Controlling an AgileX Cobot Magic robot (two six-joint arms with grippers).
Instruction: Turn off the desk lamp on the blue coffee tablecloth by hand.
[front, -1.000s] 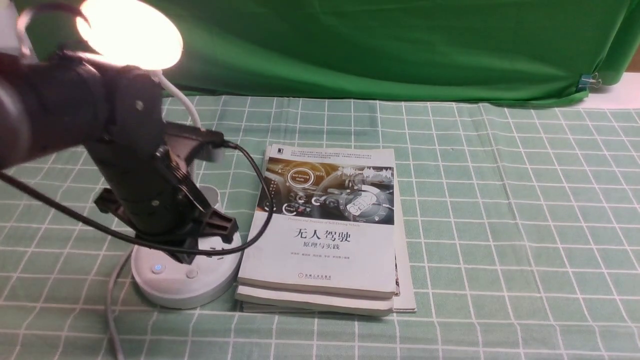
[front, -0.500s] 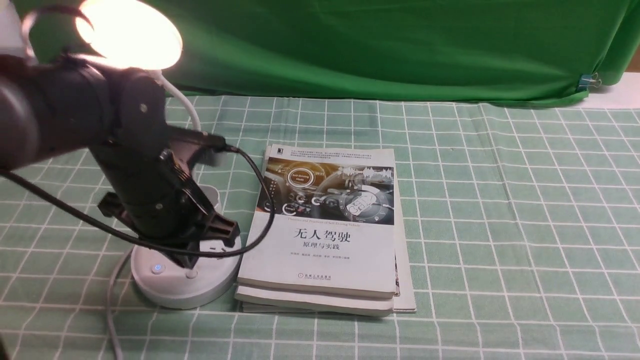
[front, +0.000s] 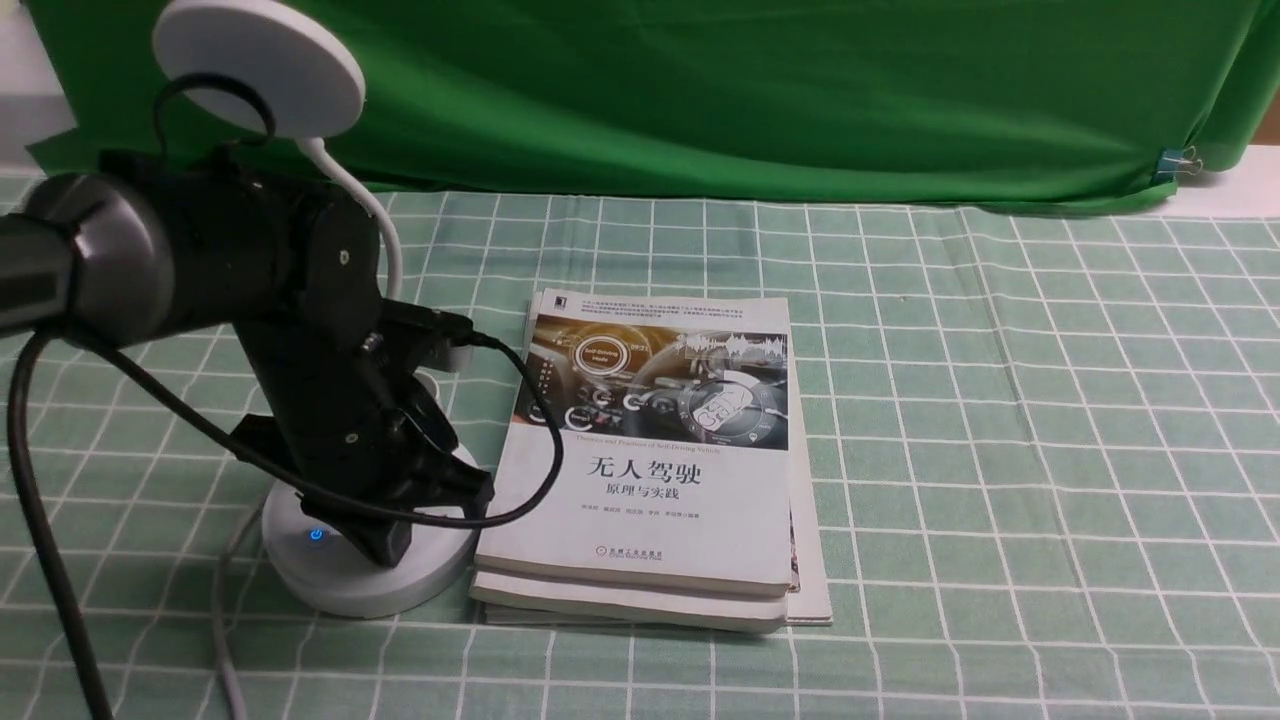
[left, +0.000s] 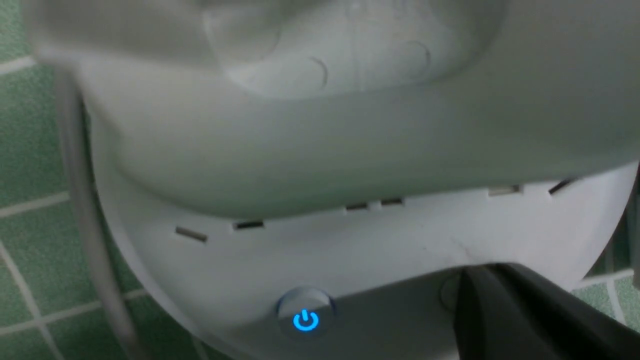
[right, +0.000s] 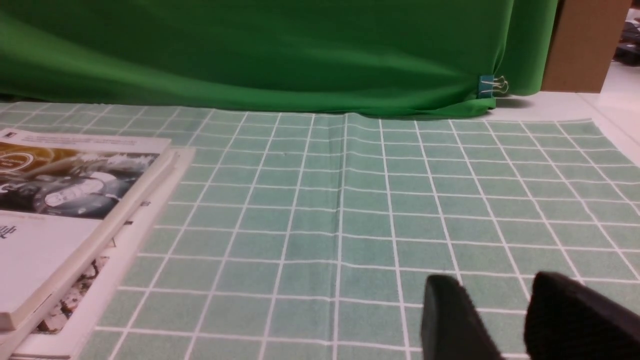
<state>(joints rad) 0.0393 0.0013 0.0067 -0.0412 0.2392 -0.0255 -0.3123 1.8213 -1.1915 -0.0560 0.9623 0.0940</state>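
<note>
The desk lamp stands at the left on the blue coffee tablecloth (front: 1000, 450). Its disc head (front: 258, 65) is dark and plain white. Its round base (front: 340, 585) shows a blue-lit power button (front: 316, 535). My left gripper (front: 385, 550), the hand, is shut, with its tip down on the base just right of that button. In the left wrist view the black fingertips (left: 475, 285) cover the edge of the second round button beside the lit one (left: 305, 320). My right gripper (right: 495, 285) is open and empty, raised over the cloth (right: 350, 225).
A stack of books (front: 650, 470) lies against the lamp base's right side and also shows in the right wrist view (right: 60, 200). The lamp cord (front: 222, 620) trails toward the front edge. A dark green backdrop (front: 750, 90) hangs behind, with a clip (front: 1180, 160) at far right.
The lamp head was glowing and is now dark. My left gripper has moved down and a little right onto the base, covering the second button.
</note>
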